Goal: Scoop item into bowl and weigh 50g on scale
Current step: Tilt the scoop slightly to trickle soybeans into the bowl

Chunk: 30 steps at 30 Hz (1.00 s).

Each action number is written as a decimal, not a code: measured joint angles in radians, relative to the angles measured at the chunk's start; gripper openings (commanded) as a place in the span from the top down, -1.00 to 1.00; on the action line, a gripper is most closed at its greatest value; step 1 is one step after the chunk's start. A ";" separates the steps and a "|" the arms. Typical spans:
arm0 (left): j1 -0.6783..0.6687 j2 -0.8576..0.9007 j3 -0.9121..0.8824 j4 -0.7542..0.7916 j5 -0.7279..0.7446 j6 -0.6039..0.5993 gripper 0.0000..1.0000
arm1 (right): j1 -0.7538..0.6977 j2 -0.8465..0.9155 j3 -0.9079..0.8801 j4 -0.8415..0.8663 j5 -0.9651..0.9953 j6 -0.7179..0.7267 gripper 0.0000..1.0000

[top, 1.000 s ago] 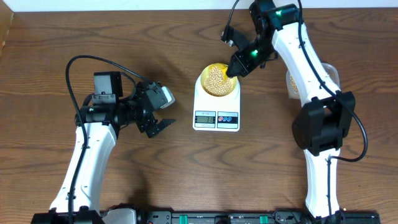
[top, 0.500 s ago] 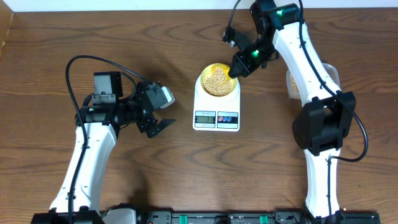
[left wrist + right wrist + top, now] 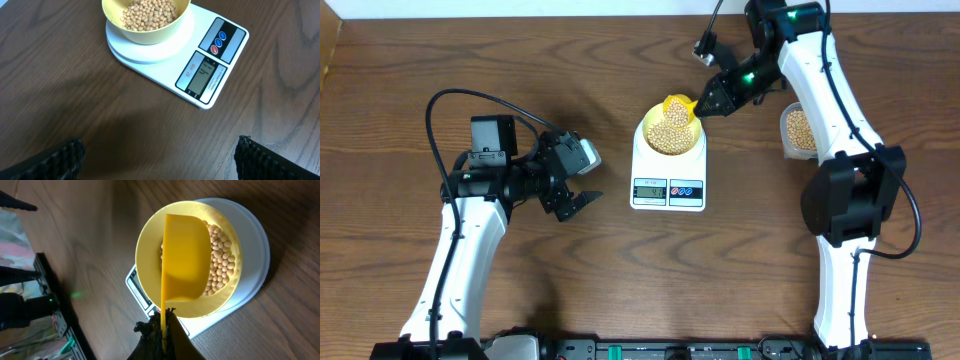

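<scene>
- The white digital scale (image 3: pixel 668 176) is sitting in the middle of the brown wooden table (image 3: pixel 440 60), its display (image 3: pixel 202 75) and three round buttons facing the arms' bases; the digits are showing too small to read.
- The pale yellow bowl (image 3: pixel 150 34) is standing on the scale's round platform, and the tan beans (image 3: pixel 150 12) are lying heaped inside it.
- The right gripper (image 3: pixel 164 326) is clenching the thin handle of the bright yellow scoop (image 3: pixel 185 260), with its fingers pressing on either side.
- The scoop is hanging over the bowl's far-right rim in the overhead view, its open mouth facing up with beans inside it.
- A clear plastic tub (image 3: pixel 798 130) holding more beans is resting to the right of the scale, partly behind the right arm.
- The left gripper (image 3: pixel 576 205) is hovering over bare wood to the left of the scale, well apart from it, its fingers spreading wide and grasping nothing.
</scene>
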 measured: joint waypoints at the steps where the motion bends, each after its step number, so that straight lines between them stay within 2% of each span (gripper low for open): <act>1: 0.000 0.000 0.000 0.000 0.000 0.000 -0.95 | -0.001 0.000 0.000 0.000 -0.002 0.000 0.98; 30: 0.000 0.000 0.000 0.000 0.000 0.000 -0.95 | 0.000 0.000 0.000 -0.021 -0.025 -0.015 0.98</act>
